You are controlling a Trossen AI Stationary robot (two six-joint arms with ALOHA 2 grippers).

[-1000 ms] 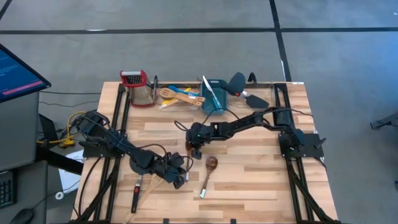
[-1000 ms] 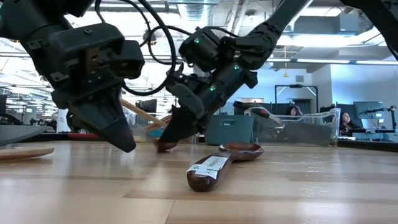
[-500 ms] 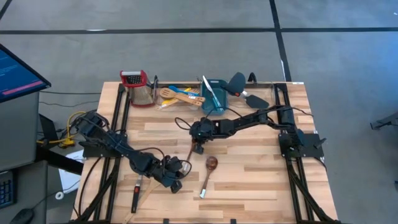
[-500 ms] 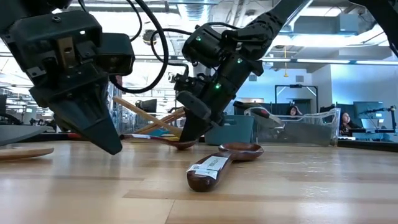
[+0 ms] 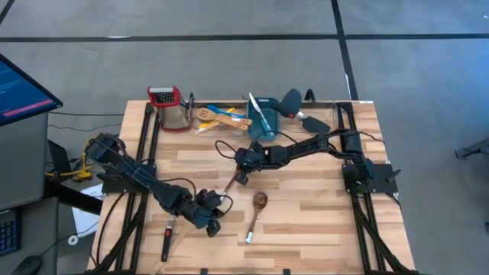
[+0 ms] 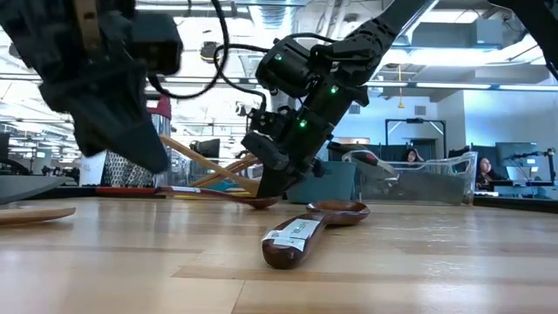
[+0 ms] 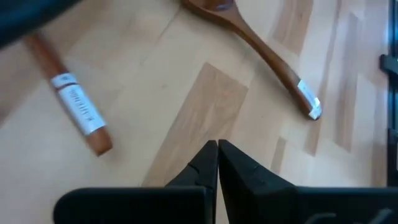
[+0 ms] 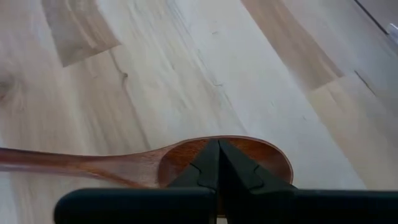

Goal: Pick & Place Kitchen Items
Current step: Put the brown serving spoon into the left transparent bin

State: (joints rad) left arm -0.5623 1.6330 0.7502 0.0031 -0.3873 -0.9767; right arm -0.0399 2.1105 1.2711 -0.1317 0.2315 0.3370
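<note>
A reddish-brown wooden spoon (image 8: 124, 165) lies flat on the table's middle, its bowl (image 6: 255, 202) under my shut right gripper (image 5: 240, 178) (image 8: 217, 147). A dark-brown labelled spoon (image 5: 254, 214) (image 6: 301, 231) (image 7: 261, 53) lies flat just nearer, untouched. My left gripper (image 5: 212, 227) (image 7: 217, 148) is shut and hangs above bare table near the near edge, left of that spoon. A reddish-brown handle with a white label (image 7: 78, 109) shows in the left wrist view. More utensils (image 5: 221, 117) lie in the bin at the far edge. My right gripper's shut fingertips (image 6: 264, 194) come down on the reddish-brown spoon's bowl (image 8: 261, 155), slanting from above and the table's right. They rest on it rather than pinching it. The spoon lies flat on the table, its handle (image 8: 56, 160) stretching away sideways.
A teal tub (image 5: 263, 118) (image 6: 323, 183), a red grater (image 5: 170, 107) and black spatulas (image 5: 299, 111) stand along the far edge. A red-and-black handled utensil (image 5: 166, 237) and a pale wooden one (image 5: 178, 243) (image 6: 35, 214) lie near left. People sit in the room behind.
My left gripper has risen and drawn back toward the table's near-left, staying shut. My right gripper has shifted slightly toward the right and far side, dragging the reddish-brown spoon's bowl along the table with it.
</note>
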